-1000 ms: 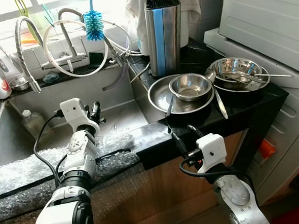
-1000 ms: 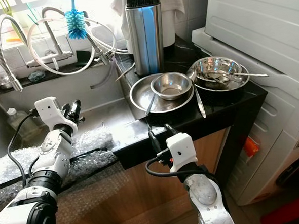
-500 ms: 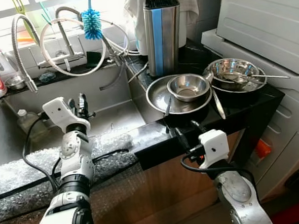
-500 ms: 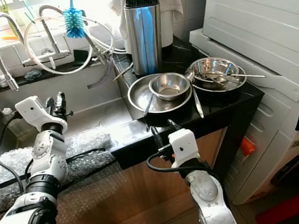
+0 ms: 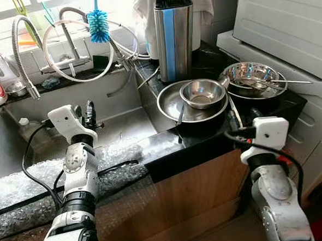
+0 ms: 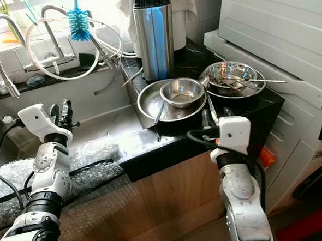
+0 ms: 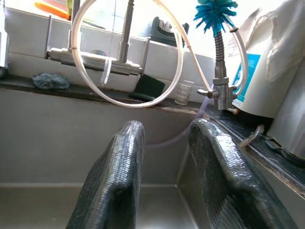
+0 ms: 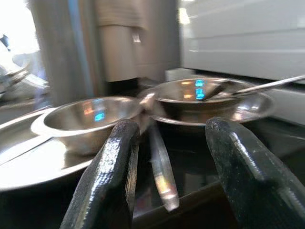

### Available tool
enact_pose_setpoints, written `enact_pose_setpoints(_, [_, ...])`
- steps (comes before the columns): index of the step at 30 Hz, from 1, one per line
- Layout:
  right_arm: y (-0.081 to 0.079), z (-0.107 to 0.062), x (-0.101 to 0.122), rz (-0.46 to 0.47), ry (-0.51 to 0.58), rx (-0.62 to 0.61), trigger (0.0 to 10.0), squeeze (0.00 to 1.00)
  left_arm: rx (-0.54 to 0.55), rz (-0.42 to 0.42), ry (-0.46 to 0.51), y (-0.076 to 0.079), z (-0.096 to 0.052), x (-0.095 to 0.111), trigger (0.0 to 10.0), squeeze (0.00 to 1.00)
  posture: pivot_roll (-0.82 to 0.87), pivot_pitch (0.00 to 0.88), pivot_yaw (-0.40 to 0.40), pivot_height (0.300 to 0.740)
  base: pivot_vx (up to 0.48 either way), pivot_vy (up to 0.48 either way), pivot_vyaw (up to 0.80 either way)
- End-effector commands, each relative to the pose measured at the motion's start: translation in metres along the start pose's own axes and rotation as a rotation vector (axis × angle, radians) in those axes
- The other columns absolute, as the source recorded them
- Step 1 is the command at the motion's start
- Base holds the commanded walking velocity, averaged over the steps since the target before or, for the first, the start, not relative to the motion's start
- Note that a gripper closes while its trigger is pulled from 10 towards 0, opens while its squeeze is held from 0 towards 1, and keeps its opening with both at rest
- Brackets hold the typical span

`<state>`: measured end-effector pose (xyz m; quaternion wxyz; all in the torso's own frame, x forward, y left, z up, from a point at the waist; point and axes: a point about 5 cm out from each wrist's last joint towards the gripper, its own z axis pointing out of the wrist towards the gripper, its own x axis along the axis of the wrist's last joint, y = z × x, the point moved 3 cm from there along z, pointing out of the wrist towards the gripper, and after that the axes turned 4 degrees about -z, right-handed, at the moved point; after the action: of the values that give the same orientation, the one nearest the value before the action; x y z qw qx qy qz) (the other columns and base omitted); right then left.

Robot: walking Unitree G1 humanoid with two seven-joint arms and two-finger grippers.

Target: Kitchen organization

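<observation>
Now right tool (image 8: pixel 167 186) open at counter edge, utensil handle (image 8: pixel 161 167) between fingers.

My right gripper (image 6: pixel 214 117) now sits higher and further right, at the black countertop's (image 6: pixel 258 104) front edge, its parted black fingers (image 8: pixel 112 167) framing the flat steel utensil handle (image 8: pixel 161 167) lying between the two steel bowls.

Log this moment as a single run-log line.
right gripper: open, at counter edge, facing utensil handle | left gripper: open, over sink | small bowl: in large plate
</observation>
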<state>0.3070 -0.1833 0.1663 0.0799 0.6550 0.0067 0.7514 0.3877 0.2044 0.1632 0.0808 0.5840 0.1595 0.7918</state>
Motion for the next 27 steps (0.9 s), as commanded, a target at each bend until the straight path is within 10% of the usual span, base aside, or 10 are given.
enact_pose_setpoints(1, [0.002,0.003,0.01,0.028,0.012,-0.019,10.0,0.0,-0.01,0.023,-0.008,-0.001,0.0,0.001,10.0,0.0,-0.15,0.0,0.119,0.74,0.0,0.0,0.0])
enact_pose_setpoints(8, [0.014,0.017,0.011,0.04,-0.076,-0.027,10.0,0.01,-0.028,0.045,-0.021,0.003,0.002,0.0,10.0,0.0,-0.15,0.0,0.122,0.74,0.0,0.0,0.0])
enact_pose_setpoints(9, [0.017,0.019,0.01,0.064,-0.094,-0.031,10.0,0.29,-0.031,0.047,-0.022,0.003,0.002,0.0,10.0,0.0,-0.14,0.0,0.121,0.74,0.0,0.0,0.0])
enact_pose_setpoints(10, [0.019,0.02,0.009,0.084,-0.104,-0.033,10.0,0.29,-0.033,0.048,-0.023,0.003,0.002,0.0,10.0,0.0,-0.14,0.0,0.121,0.74,0.0,0.0,0.0])
enact_pose_setpoints(11, [0.021,0.022,0.005,0.092,-0.139,-0.026,10.0,0.97,-0.034,0.05,-0.025,0.003,0.002,-0.001,10.0,0.0,-0.15,0.0,0.123,0.74,0.0,0.0,0.0])
enact_pose_setpoints(12, [0.022,0.023,0.004,0.078,-0.148,-0.025,10.0,1.0,-0.035,0.05,-0.025,0.004,0.002,-0.001,10.0,0.0,-0.14,0.0,0.122,0.74,0.0,0.0,0.0])
enact_pose_setpoints(18, [0.028,0.029,-0.003,0.085,-0.22,-0.023,10.0,0.94,-0.047,0.054,-0.033,0.006,0.002,-0.002,10.0,0.0,-0.14,0.0,0.123,0.74,0.0,0.0,0.0])
enact_pose_setpoints(19, [0.029,0.03,-0.005,0.089,-0.238,-0.019,10.0,0.0,-0.05,0.057,-0.035,0.006,0.003,-0.002,10.0,0.0,-0.14,0.0,0.122,0.74,0.0,0.0,0.0])
enact_pose_setpoints(27, [0.025,0.032,-0.007,0.112,-0.276,0.028,10.0,0.0,-0.051,0.064,-0.034,0.007,0.004,0.0,10.0,0.0,-0.14,0.0,0.125,0.74,0.0,0.0,0.0])
